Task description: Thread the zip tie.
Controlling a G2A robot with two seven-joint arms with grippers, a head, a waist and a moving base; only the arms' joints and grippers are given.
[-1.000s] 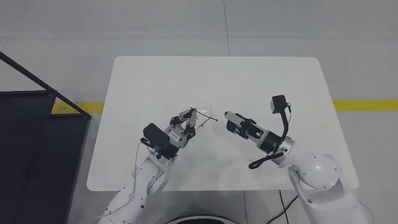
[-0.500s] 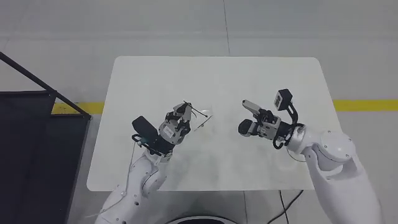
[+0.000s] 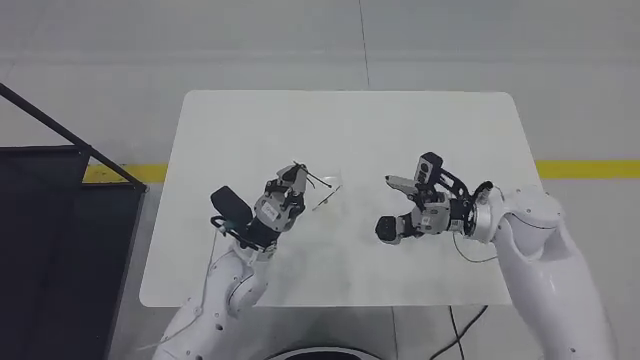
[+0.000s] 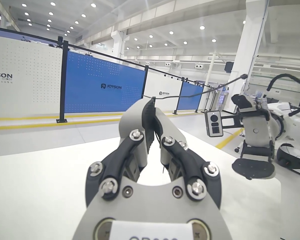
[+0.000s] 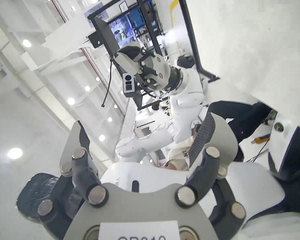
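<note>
- Top view: the left claw [image 3: 292, 182] is hovering over the desk [image 3: 450, 130], a little left of the middle. Its fingers are pressing together on one end of the zip tie [image 3: 318, 180]. The tie is sticking out as a thin dark strand toward the desk's right edge.
- Top view: the right claw [image 3: 392, 205] is sitting just right of the desk's middle, turned on its side and facing the left claw. Its fingers are spreading wide and holding nothing. A gap is showing between it and the tie's free end.
- Left wrist view: the left claw [image 4: 152, 116] is pinching the zip tie [image 4: 190, 95] at the tips of its ribbed pads. The strand is arching up and away through the air above the desk [image 4: 40, 176], ending in a small thicker block. The right claw [image 4: 250, 136] is standing farther off toward the right edge, one finger above the other, with nothing between them.
- Right wrist view: the right claw [image 5: 143, 126] is showing both fingers set well apart and empty. Farther off, the left claw [image 5: 130, 59] is gripping the zip tie [image 5: 109, 83], which is trailing from it as a thin dark line, well apart from the right claw's fingers.
</note>
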